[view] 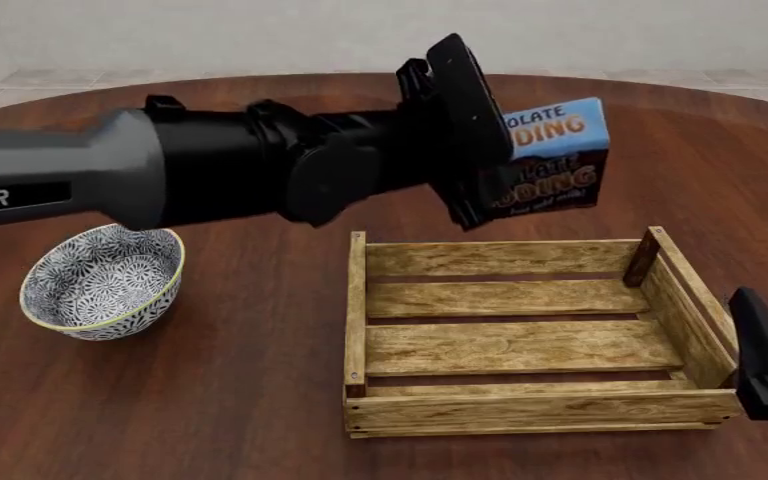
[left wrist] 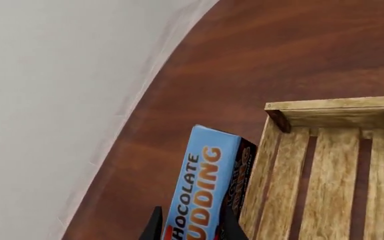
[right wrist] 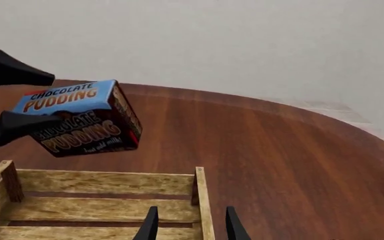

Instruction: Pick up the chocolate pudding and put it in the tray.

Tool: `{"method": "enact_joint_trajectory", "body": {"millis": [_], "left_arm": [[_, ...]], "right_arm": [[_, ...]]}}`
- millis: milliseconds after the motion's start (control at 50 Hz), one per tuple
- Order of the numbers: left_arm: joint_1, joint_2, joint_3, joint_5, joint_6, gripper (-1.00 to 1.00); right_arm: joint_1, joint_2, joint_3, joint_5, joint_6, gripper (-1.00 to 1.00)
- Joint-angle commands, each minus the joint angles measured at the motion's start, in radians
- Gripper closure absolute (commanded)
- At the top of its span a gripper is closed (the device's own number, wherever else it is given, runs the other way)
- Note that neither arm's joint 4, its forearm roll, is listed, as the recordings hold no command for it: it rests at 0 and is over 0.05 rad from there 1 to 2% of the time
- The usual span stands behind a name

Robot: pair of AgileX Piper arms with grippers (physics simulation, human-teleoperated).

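The chocolate pudding point(view: 554, 158) is a small carton with a blue top and a dark brown front. It hangs in the air just beyond the far wall of the tray point(view: 496, 259), with my left gripper point(view: 491, 165) shut on it. The left wrist view shows the carton point(left wrist: 202, 190) between the fingers, beside a corner of the slatted tray point(left wrist: 325, 165). My right gripper point(view: 764, 365) is low by the tray's near right corner. In its own view it point(right wrist: 190, 225) stands open and holds nothing, above the tray's side wall point(right wrist: 202, 200), and the pudding point(right wrist: 85, 117) floats beyond.
A round blue-and-white patterned bowl point(view: 101, 280) stands on the brown wooden table point(view: 251, 400), left of the tray. The left arm's dark body point(view: 224, 165) stretches across above the bowl's far side. The table's curved far edge point(right wrist: 299, 107) meets a pale floor.
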Motion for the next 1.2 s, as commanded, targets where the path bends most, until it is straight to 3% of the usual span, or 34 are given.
{"method": "enact_joint_trajectory", "body": {"millis": [20,260,680,1200], "left_arm": [[-0.056,-0.016,0.009,0.015,-0.047,1.00],[-0.092,-0.016,0.039,0.032,-0.083,1.00],[-0.031,0.079,0.001,0.070,-0.155,1.00],[-0.038,0.091,0.019,0.076,-0.240,1.00]], "right_arm": [[-0.002,-0.019,0.000,0.014,0.009,-1.00],[-0.004,-0.044,0.000,0.036,0.016,-1.00],[-0.006,-0.038,0.000,0.026,0.022,-1.00],[-0.004,-0.031,-0.001,0.021,0.019,-1.00]]}}
